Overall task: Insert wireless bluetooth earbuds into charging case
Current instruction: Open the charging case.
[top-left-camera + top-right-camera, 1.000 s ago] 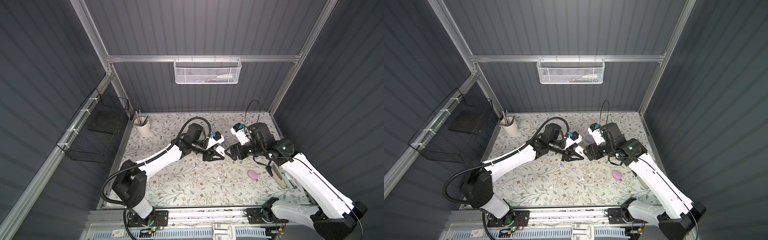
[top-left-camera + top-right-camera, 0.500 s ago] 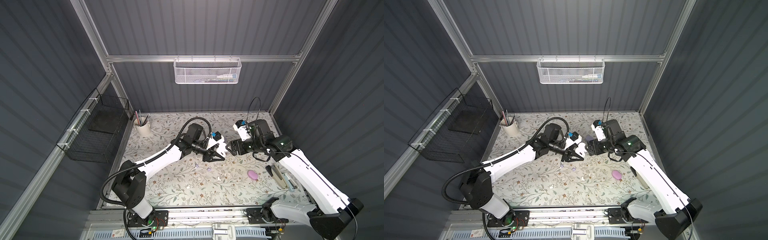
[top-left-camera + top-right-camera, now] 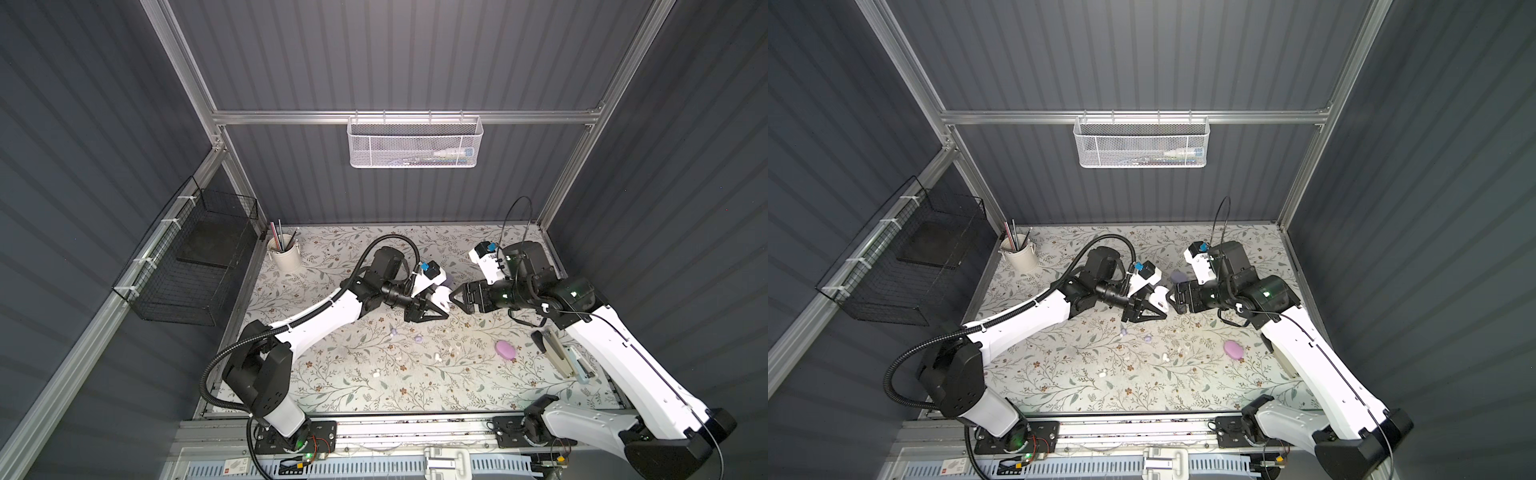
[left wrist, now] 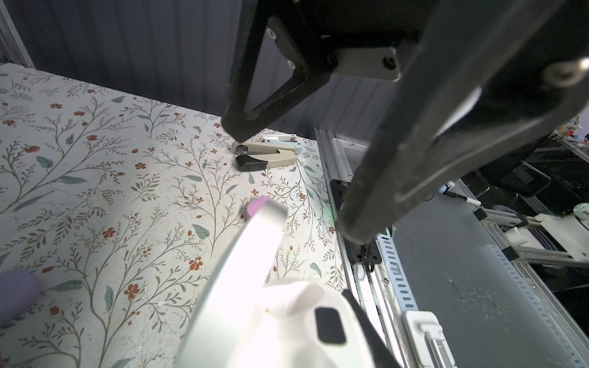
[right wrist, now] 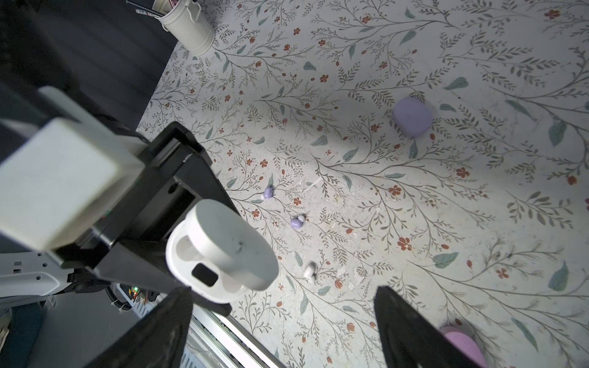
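My left gripper (image 3: 441, 305) is shut on a white charging case (image 3: 439, 296) with its lid up, held above the middle of the table. Both of its earbud sockets (image 5: 191, 251) look empty. My right gripper (image 3: 457, 300) faces the case from the right, open, with its fingertips (image 5: 180, 299) apart from it and nothing between them. Two lavender earbuds (image 5: 268, 192) (image 5: 297, 222) and two white earbuds (image 5: 309, 270) lie on the floral cover below, seen in both top views (image 3: 394, 331) (image 3: 1147, 338).
A pink case (image 3: 505, 350) lies at the right front, and a lavender case (image 5: 412, 116) sits behind the grippers. A stapler (image 3: 559, 357) lies by the right edge. A white cup with pens (image 3: 284, 255) stands at the back left, with a black wire basket (image 3: 195, 266) on the left wall.
My right gripper's jaws have spread wider and its wrist has lifted slightly. The left gripper and the white case have stayed in place.
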